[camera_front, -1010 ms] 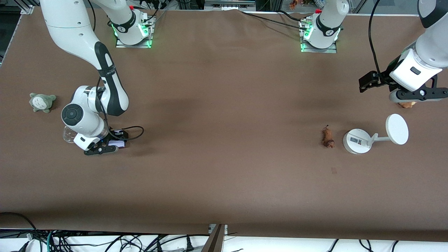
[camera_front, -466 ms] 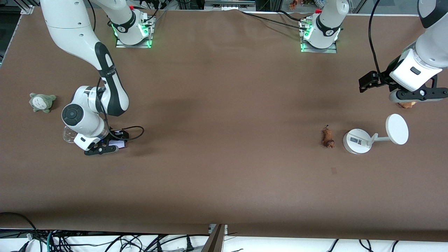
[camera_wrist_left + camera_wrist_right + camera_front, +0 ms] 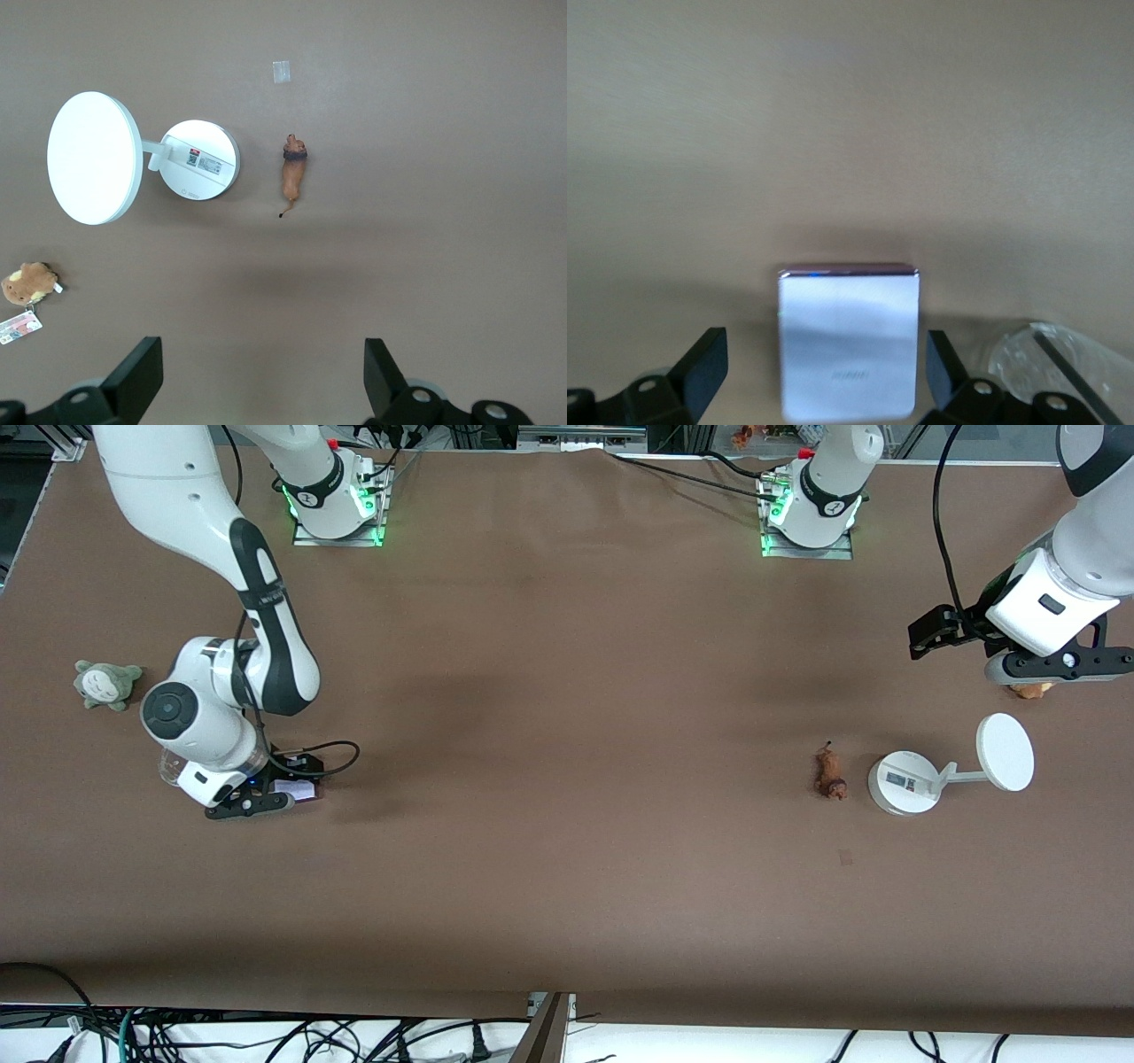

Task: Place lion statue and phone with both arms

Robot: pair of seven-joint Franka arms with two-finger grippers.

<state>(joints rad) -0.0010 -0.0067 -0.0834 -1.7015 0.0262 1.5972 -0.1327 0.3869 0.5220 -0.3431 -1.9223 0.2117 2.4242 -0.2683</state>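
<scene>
Simply pale, rounded phone (image 3: 848,341)

white stand (image 3: 905,782), grey-green plush (image 3: 106,683), brown plush (image 3: 29,282) on table (image 3: 567,850).

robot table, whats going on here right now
The right gripper is rising from the phone on the table, jaws open on either side of it, not closed. The left gripper hangs open in the air near the brown plush. The lion statue lies untouched beside the white stand.
</scene>
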